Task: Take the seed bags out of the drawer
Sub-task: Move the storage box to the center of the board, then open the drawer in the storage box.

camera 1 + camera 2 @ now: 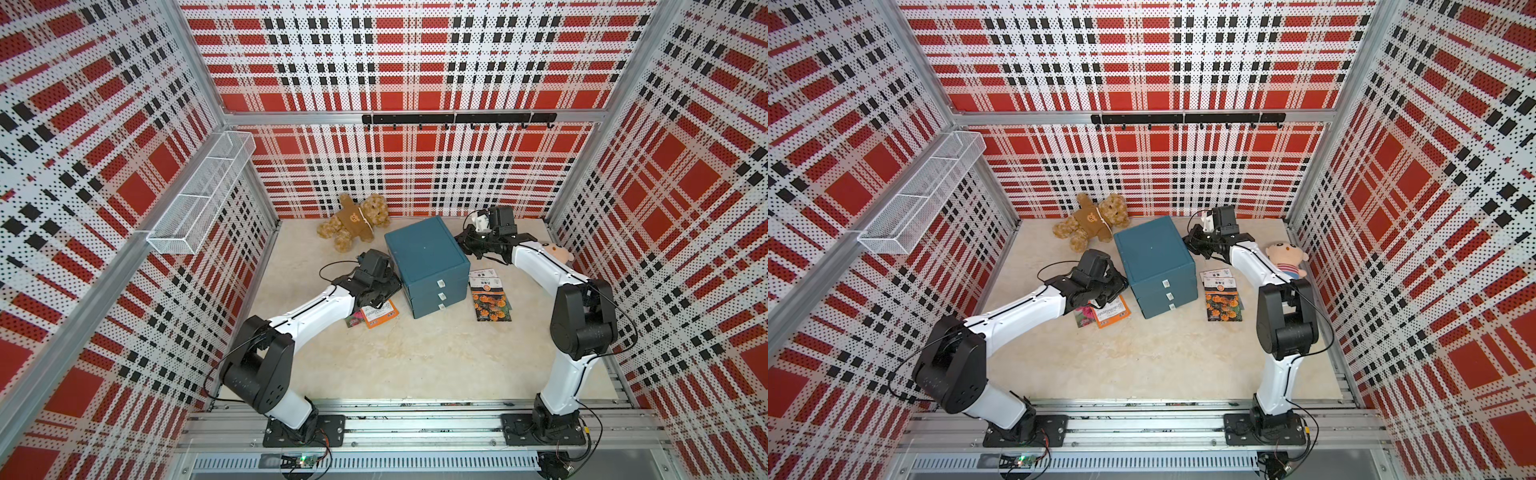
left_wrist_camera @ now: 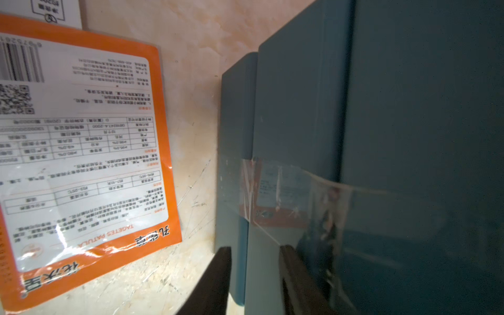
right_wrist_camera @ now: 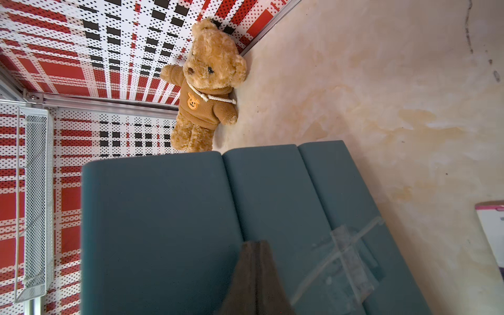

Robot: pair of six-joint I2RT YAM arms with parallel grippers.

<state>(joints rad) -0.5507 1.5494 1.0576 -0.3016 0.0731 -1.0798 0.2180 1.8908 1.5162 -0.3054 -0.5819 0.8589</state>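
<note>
Plaid-walled cell, beige counter: teal drawer cabinet, seed bags either side.
Beside it, left claw apart; right claw pinched together.

The drawer cabinet is showing plain teal, one seed bag is showing orange edging around white, and the walls are displaying red-black-white plaid.

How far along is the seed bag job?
Done: seed bags lie on the table, either side of the drawer chest; its drawers look shut. In hand: nothing; left gripper open, right gripper shut, both by the chest. Left: unseen whether any remain inside.
</note>
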